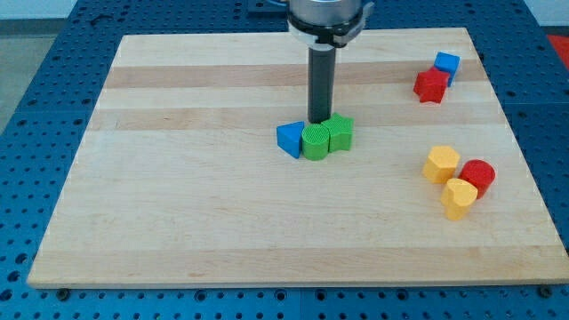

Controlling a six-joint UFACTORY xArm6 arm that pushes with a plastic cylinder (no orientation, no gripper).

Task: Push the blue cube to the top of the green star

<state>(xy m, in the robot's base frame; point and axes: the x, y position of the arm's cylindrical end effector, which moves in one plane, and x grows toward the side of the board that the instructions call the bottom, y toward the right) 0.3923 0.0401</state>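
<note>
The blue cube (pixel 447 64) sits near the board's top right corner, touching a red block (pixel 431 85) just below and left of it. Two green blocks stand side by side at the board's middle. The left one (pixel 315 141) has ribbed sides and is a round cylinder. The right one (pixel 340 132) is the green star. A blue triangular block (pixel 289 140) touches the left green block's left side. My tip (pixel 320 122) stands just behind the two green blocks, touching or nearly touching them, and far left of the blue cube.
At the view's right stand a yellow hexagon-like block (pixel 441 164), a red cylinder (pixel 477 174) and a yellow heart-like block (pixel 459 197), close together. The wooden board (pixel 178 222) lies on a blue perforated table.
</note>
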